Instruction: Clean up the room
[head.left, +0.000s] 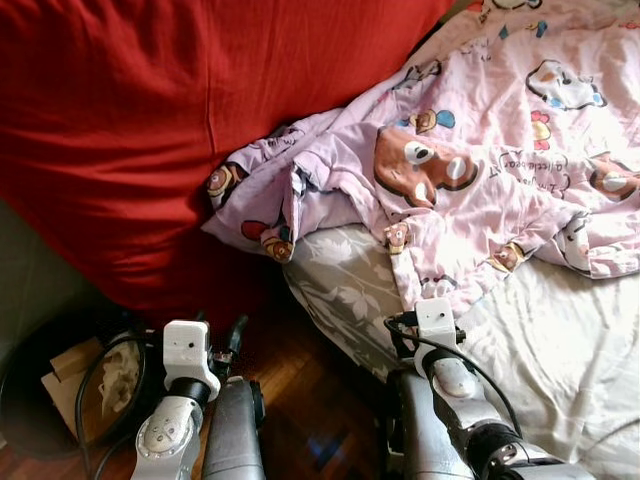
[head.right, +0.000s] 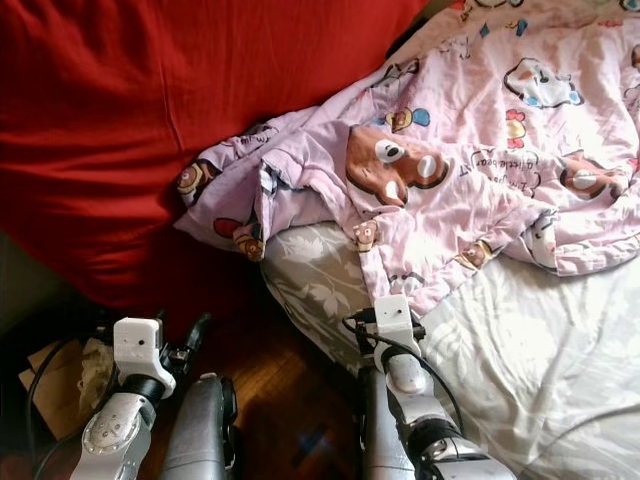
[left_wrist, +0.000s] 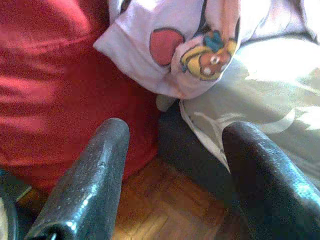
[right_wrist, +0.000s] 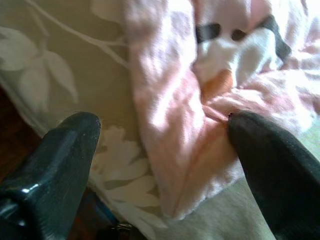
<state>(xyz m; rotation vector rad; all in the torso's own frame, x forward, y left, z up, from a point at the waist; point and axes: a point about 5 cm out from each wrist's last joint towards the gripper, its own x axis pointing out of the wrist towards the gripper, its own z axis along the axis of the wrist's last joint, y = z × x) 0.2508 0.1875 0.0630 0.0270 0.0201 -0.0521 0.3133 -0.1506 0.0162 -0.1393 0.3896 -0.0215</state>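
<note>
A pink blanket (head.left: 470, 170) printed with cartoon bears lies rumpled across a bed, one corner (left_wrist: 175, 50) hanging over the bed's edge against a big red cushion (head.left: 150, 120). My right gripper (right_wrist: 162, 122) is open just above the blanket's lower hem, one finger over the pink cloth and the other over the grey leaf-patterned sheet (right_wrist: 60, 65). My left gripper (left_wrist: 175, 132) is open and holds nothing, high over the wooden floor (left_wrist: 165, 200) and pointing at the gap between cushion and bed. Both silver arms rise from the bottom of the eye views.
The grey leaf-patterned sheet (head.left: 340, 280) covers the mattress down to its edge. A round black bin (head.left: 40, 390) holding cardboard and paper stands at the lower left beside my left arm (head.left: 185, 360). Dark wooden floor (head.left: 300, 400) runs between the arms.
</note>
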